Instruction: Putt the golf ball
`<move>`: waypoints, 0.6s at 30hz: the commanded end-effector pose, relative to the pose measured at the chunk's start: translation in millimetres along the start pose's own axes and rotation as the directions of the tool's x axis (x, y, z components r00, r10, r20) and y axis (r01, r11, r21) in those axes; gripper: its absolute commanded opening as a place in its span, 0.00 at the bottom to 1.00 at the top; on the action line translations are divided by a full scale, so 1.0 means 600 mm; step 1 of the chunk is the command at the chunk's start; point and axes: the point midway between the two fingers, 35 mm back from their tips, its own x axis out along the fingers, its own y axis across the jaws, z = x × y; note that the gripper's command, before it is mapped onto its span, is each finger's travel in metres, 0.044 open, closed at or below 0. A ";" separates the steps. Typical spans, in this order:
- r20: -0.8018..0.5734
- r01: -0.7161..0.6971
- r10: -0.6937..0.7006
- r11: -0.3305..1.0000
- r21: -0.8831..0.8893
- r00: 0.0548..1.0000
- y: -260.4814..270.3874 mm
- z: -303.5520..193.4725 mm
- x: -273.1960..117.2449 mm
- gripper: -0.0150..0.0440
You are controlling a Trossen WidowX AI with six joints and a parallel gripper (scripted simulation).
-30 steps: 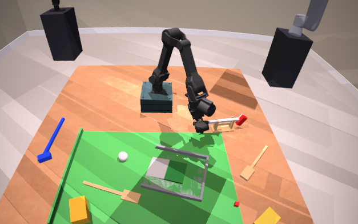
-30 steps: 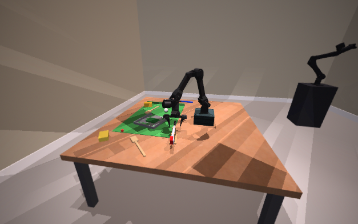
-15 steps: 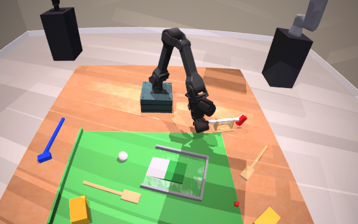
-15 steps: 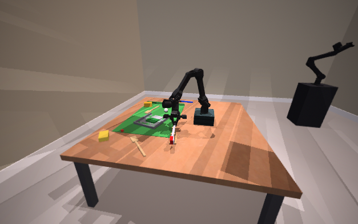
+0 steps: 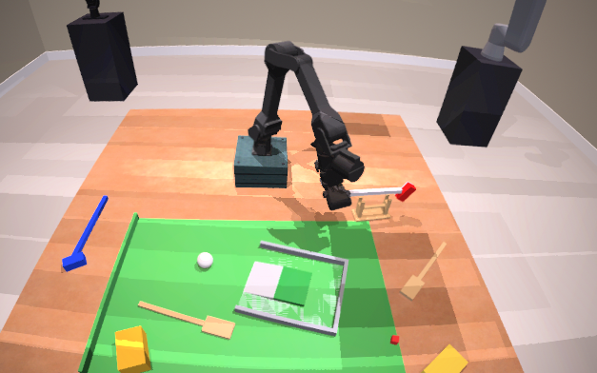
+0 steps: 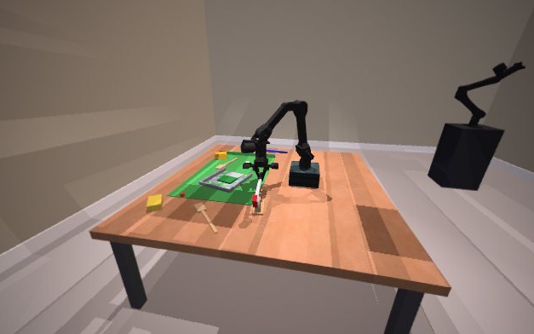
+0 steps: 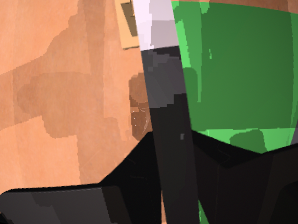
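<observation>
Beside the far edge of the green mat (image 5: 167, 285), we find our gripper (image 5: 339, 196) clamped on the dark grip end of the red putter (image 5: 380, 191), whose white shaft is held just above a small wooden stand (image 5: 372, 207) with the red head (image 5: 407, 191) jutting past it. From the wrist view, the dark handle (image 7: 169, 143) runs straight down between the black fingers, which press in on it from both sides. We judge the grasp made and the lift begun, since the shaft looks to be clear of the stand.

Well apart from the club, the golf ball (image 5: 205, 260) sits on the mat, with the white ramp (image 5: 263, 280) and the raised green (image 5: 293, 285) beyond it inside a grey rail frame (image 5: 340, 290). A blue putter (image 5: 86, 234), two tan wooden putters (image 5: 187, 320) (image 5: 422, 272), two yellow blocks (image 5: 132, 348) (image 5: 447, 360) and a small red cube (image 5: 394, 339) lie scattered about the table (image 5: 195, 157).

By our reading, the next move calls for raising the club farther above its stand without letting it twist in the pinch, then carrying the head round to the side of the ball away from the ramp. Because we hold the putter at its very end, the long shaft may sag or swing. The stroke will need measured force, enough to climb the ramp but not overrun the green.
</observation>
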 end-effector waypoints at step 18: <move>-0.052 0.056 -0.044 0.965 0.255 0.998 -0.038 -0.062 -0.111 0.25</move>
